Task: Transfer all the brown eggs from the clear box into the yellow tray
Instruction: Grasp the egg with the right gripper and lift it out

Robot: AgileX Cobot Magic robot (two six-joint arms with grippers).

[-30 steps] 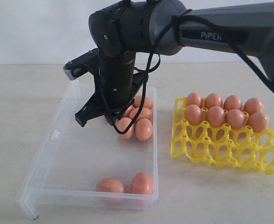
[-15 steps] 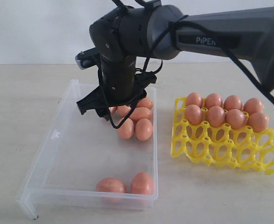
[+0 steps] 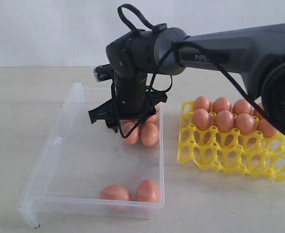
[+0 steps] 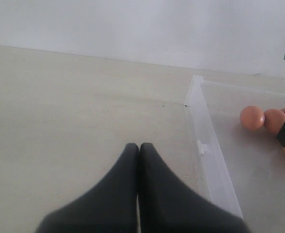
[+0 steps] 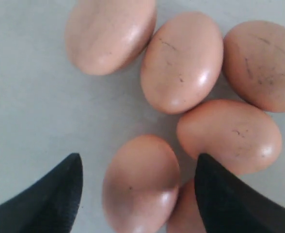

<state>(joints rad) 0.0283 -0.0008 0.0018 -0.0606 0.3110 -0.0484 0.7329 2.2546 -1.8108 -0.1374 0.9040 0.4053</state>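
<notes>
In the clear box [image 3: 55,145] on the desk [image 3: 16,97]: eight brown eggs [image 3: 149,134], six bunched by its right wall, partly hidden under the arm, plus a pair at the near end [image 3: 115,193]. Yellow tray [image 3: 229,155] just right of the box: eight eggs [image 3: 225,120] filling the two far rows of four, near two rows bare. Right pincer [image 5: 138,155] spread wide, gripping nothing, low over the bunch with one egg [image 5: 141,184] between its tips. Left pincer [image 4: 138,145] clenched, tips together, empty, over bare desk beside the box.
</notes>
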